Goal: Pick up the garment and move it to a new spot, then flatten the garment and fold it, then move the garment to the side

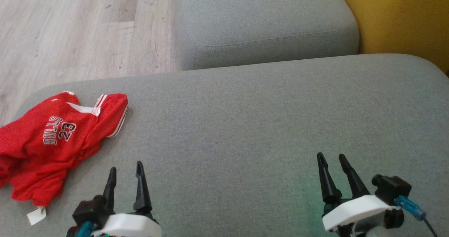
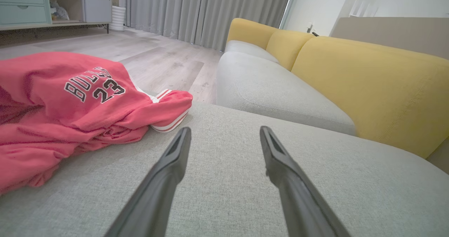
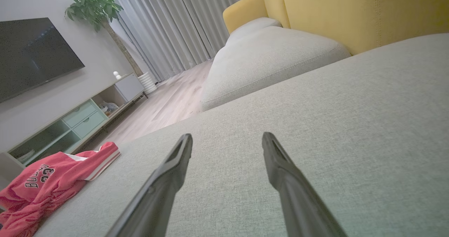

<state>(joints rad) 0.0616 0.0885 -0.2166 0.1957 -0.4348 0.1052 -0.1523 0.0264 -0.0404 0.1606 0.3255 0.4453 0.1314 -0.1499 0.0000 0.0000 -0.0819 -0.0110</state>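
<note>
The garment (image 1: 52,142) is a red jersey with white trim and "BULLS 23" on it, lying crumpled at the left edge of the grey sofa cushion (image 1: 263,124). A white tag sticks out at its near corner. My left gripper (image 1: 125,168) hovers open just right of the garment's near end, apart from it. The garment (image 2: 63,110) lies left of the left gripper (image 2: 224,133) in the left wrist view. My right gripper (image 1: 330,158) stands open over bare cushion far to the right. In the right wrist view the garment (image 3: 49,184) sits at lower left of the right gripper (image 3: 226,138).
A second grey cushion (image 1: 266,22) lies beyond the near one, with a yellow backrest (image 1: 403,19) at the right. Wooden floor (image 1: 77,30) runs along the left. A TV cabinet (image 3: 70,124), a television and a potted plant stand across the room.
</note>
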